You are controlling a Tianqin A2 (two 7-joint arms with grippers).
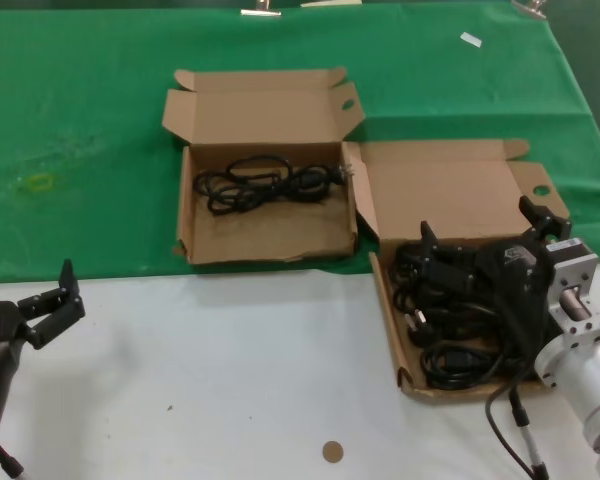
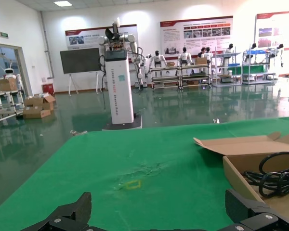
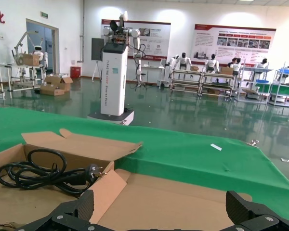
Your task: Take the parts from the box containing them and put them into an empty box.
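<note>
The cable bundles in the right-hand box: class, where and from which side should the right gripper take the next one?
Probably from straight above, closing across the bunched coil of a top bundle, not a plug or stray loop. The box is shallow and open-topped, and the right gripper hovers over it, open.

left gripper (image 2: 159, 211) fingers (image 2: 70, 214) spread | green cloth (image 2: 135, 168) | box (image 2: 241, 159) with cable (image 2: 274, 175)
</note>
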